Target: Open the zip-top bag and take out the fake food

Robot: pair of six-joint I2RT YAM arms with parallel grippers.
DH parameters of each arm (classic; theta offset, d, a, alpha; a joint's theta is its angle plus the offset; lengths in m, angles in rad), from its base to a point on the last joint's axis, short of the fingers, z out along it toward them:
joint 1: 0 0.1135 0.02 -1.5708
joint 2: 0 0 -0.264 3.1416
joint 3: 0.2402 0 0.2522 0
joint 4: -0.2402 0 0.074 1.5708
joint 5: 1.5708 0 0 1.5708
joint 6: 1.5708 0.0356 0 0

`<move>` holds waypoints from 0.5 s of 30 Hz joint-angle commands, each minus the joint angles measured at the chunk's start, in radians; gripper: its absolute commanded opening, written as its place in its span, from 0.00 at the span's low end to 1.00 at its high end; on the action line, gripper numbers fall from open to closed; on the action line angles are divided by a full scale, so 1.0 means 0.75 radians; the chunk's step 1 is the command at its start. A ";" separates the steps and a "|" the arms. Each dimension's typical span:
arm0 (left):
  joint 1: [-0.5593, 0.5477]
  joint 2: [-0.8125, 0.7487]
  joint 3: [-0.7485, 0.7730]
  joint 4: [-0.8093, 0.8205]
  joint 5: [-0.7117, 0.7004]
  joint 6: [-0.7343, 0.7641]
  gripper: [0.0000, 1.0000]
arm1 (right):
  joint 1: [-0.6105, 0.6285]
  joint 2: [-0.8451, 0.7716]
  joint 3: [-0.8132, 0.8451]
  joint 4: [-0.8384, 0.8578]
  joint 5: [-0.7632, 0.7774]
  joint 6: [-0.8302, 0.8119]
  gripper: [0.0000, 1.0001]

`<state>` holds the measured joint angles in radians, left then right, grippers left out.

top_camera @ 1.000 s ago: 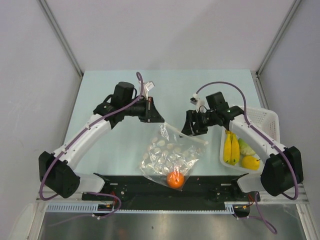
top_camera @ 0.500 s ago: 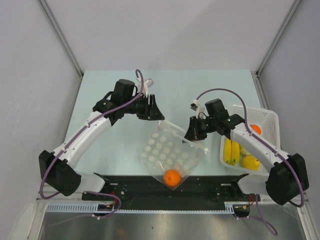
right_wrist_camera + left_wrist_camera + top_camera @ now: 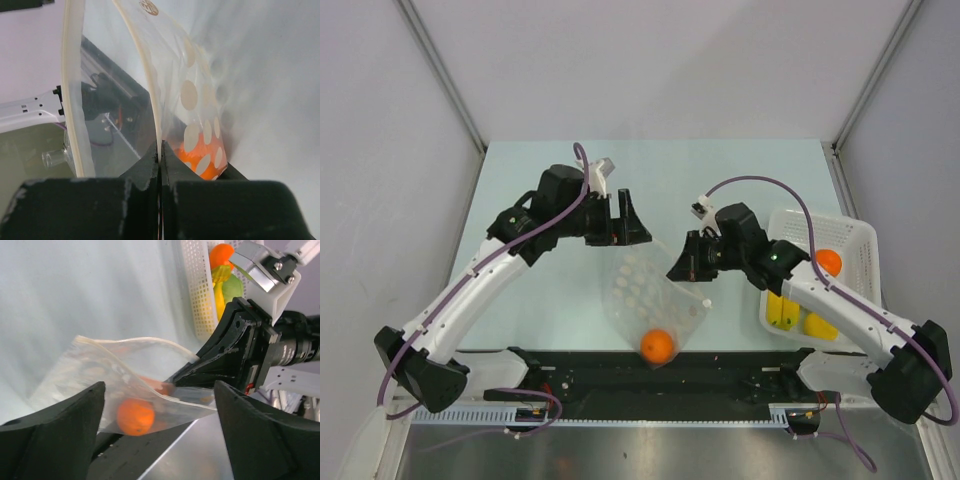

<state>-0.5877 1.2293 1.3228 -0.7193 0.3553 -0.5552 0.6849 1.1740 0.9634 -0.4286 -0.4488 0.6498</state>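
Pale green table [image 3: 520, 200] and blank white walls frame the work, with the bag [image 3: 642, 295] at the centre of the top view. Its long axis runs from the mouth at mid-frame down toward the dark rail at the bottom. The orange [image 3: 658, 345] sits at that closed lower end, far from the opening. The right gripper [image 3: 676, 270] is clamped fully together on one lip of the mouth; its wrist view shows the strip pinched between the fingers and the other lip standing apart at the left of the frame, so the mouth looks parted. The left gripper [image 3: 632, 222] is spread wide and holds nothing. It hangs just up and left of the mouth, and in its wrist view the bag and orange lie ahead between its fingers, not touched. The basket [image 3: 850, 240] at the right edge holds the other pieces of food. My reading is that the orange is the last piece, and that getting it out turns on the free left arm, nearer the loose lip, entering along the bag's length or taking that lip.
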 commanded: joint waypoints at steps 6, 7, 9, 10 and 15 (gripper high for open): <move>-0.043 0.052 0.004 -0.074 -0.059 -0.180 0.82 | 0.079 -0.084 0.053 0.097 0.240 0.119 0.00; -0.043 0.056 -0.005 -0.058 -0.046 -0.182 0.81 | 0.083 -0.087 0.059 0.097 0.245 0.115 0.00; -0.045 0.095 -0.017 -0.017 -0.006 -0.180 0.81 | 0.093 -0.093 0.071 0.081 0.265 0.109 0.00; -0.045 0.107 -0.023 0.000 0.015 -0.174 0.81 | 0.101 -0.095 0.078 0.066 0.275 0.101 0.00; -0.051 0.163 -0.019 0.079 0.068 -0.129 0.55 | 0.111 -0.107 0.069 0.046 0.304 0.091 0.00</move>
<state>-0.6163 1.3312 1.3087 -0.7280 0.3630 -0.6685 0.7601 1.1191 0.9779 -0.4076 -0.2672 0.7219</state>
